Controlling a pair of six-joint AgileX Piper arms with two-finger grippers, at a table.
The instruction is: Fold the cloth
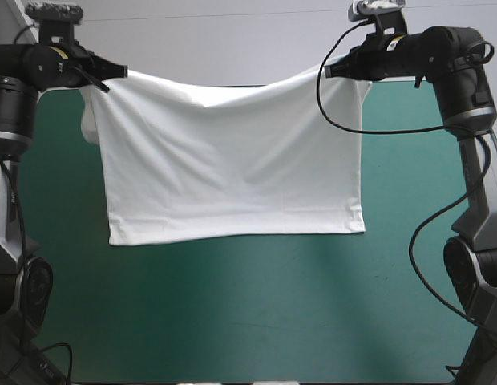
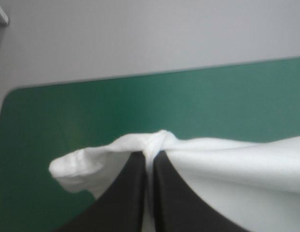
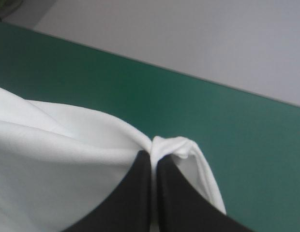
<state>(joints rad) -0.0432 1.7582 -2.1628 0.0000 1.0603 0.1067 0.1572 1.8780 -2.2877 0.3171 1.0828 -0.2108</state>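
Observation:
The white T-shirt (image 1: pixel 232 160) hangs spread in the air above the teal-green table (image 1: pixel 248 305), held up by its two top corners, its lower hem level. My left gripper (image 1: pixel 112 72) is shut on the T-shirt at the upper left corner. My right gripper (image 1: pixel 333 72) is shut on the T-shirt at the upper right corner. In the left wrist view the cloth (image 2: pixel 227 164) bunches between the black fingers (image 2: pixel 130 193) and a sleeve droops beside them. The right wrist view shows the T-shirt (image 3: pixel 58 164) pinched between the fingers (image 3: pixel 174 198) the same way.
The teal-green cover lies bare below and in front of the hanging shirt. The table's far edge (image 2: pixel 140 75) runs just beyond the grippers.

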